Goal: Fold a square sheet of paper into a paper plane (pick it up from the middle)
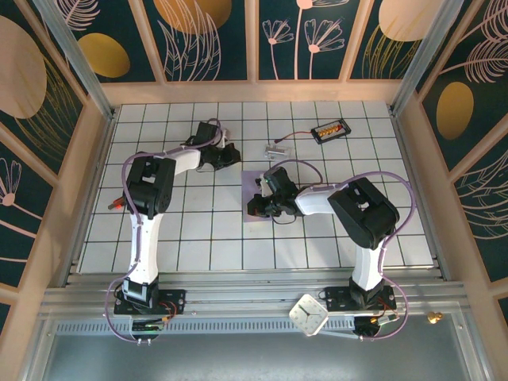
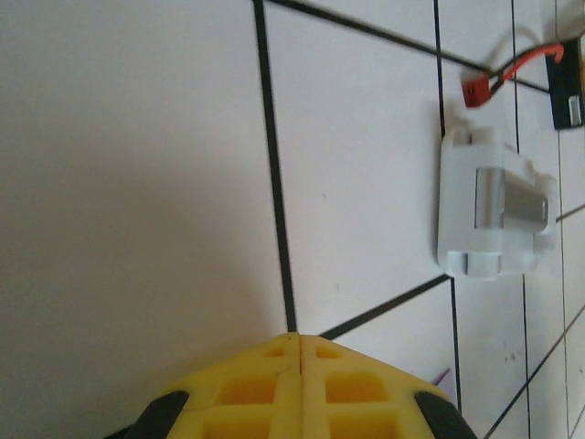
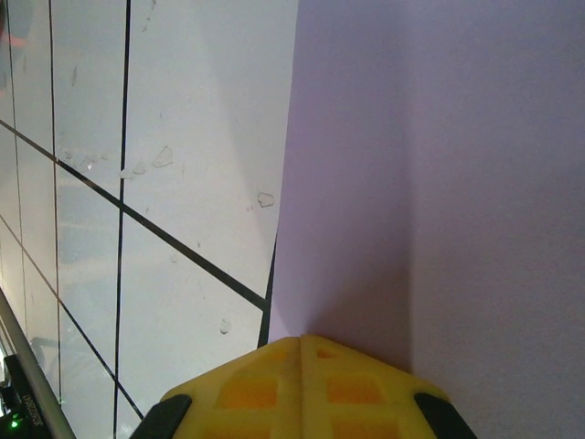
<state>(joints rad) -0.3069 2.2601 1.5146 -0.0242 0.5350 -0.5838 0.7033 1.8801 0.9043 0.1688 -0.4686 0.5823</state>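
- The right gripper (image 1: 260, 203), yellow fingers pressed together and gripping nothing, hangs over the left side of the oblong sheet of paper (image 1: 251, 181), which lies flat on the white-tiled table (image 1: 159, 238) just right of centre.
- Seen from the right wrist, the closed fingertips (image 3: 302, 352) sit at one edge of the lavender sheet (image 3: 439, 183), close to a corner. The paper spreads away to one side of them and bare tile to the other. Whether the tips touch the paper cannot be told.
- The left gripper (image 1: 228, 155), likewise closed and empty, is moving over bare tiles just off the far left corner of the sheet, apart from it. Its wrist view shows shut fingers (image 2: 297, 366) and a small clear plastic piece (image 2: 489, 210) with a wire, and a small tip of the paper.
- The sheet is oblong, with its long axis running front to back, and its edges run roughly with the tile lines.
- The right arm is plainly the nearer. The sheet's middle appears to lie inward from that gripper's fingertips, towards the right, so a pickup there likely calls for a short shift off the edge and jaws parted first.
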